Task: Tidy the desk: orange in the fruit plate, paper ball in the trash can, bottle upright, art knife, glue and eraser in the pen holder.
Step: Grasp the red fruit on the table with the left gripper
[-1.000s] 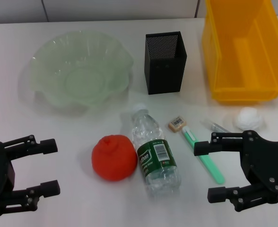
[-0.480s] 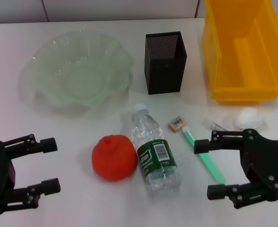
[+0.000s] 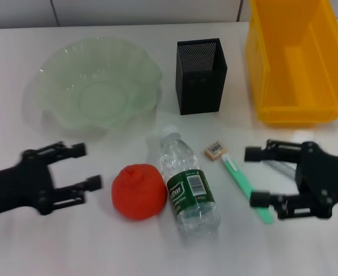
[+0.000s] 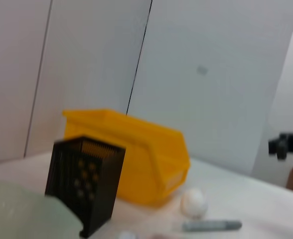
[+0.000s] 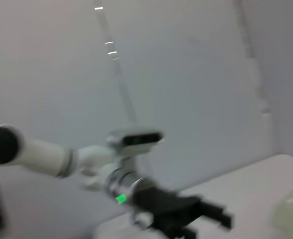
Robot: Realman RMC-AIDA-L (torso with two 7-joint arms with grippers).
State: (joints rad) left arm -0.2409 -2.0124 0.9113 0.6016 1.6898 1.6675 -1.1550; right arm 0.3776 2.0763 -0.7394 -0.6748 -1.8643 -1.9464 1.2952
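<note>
The orange (image 3: 138, 191) rests on the white desk beside the bottle (image 3: 187, 185), which lies on its side. My left gripper (image 3: 89, 167) is open just left of the orange, not touching it. Behind them stand the fruit plate (image 3: 97, 86), the pen holder (image 3: 200, 75) and the trash can (image 3: 295, 63). The eraser (image 3: 215, 150) lies by the green art knife (image 3: 237, 173). My right gripper (image 3: 253, 176) is open over the knife's near half and the glue (image 3: 277, 167). It hides the paper ball in the head view; the paper ball (image 4: 194, 202) shows in the left wrist view.
In the left wrist view the glue (image 4: 211, 226) lies beside the paper ball, in front of the trash can (image 4: 136, 154) and pen holder (image 4: 84, 181). The right wrist view shows my left arm (image 5: 186, 214) across the desk.
My left gripper has swung forward and right, close to the orange. My right gripper has moved forward over the paper ball, which it now hides in the head view.
</note>
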